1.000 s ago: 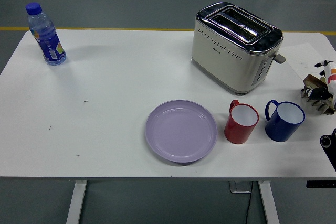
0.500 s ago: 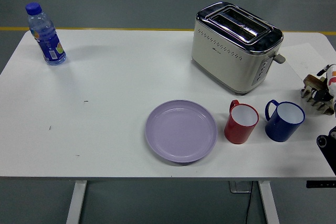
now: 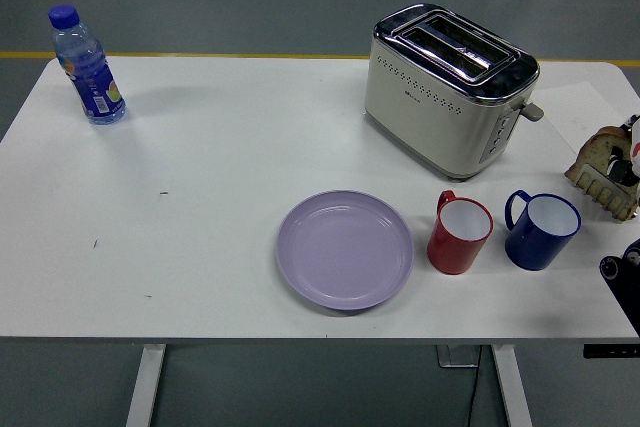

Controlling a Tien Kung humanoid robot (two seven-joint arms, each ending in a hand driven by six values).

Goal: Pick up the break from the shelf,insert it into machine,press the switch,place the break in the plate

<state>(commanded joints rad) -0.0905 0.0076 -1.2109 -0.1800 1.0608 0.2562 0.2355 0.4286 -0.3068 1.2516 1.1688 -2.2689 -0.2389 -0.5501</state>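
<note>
At the picture's right edge, a brown slice of bread (image 3: 600, 150) stands tilted above the toothed shelf rack (image 3: 603, 190). My right hand (image 3: 630, 150) is at its right side, mostly cut off by the frame, and its fingers hold the slice. The cream and chrome toaster (image 3: 447, 87) stands at the back right with both slots empty and its lever (image 3: 531, 111) up. In the front middle lies an empty lilac plate (image 3: 345, 248). My left hand is out of view.
A red mug (image 3: 460, 233) and a blue mug (image 3: 541, 230) stand between the plate and the rack. A blue-capped water bottle (image 3: 89, 69) is at the far left corner. A black joint of my right arm (image 3: 622, 269) shows at the lower right edge.
The black fingers that lay over the rack have shifted right. The bread now shows larger and higher, tipped up with its lower edge still in the rack. The black arm joint has shifted slightly left; nothing else has moved.
</note>
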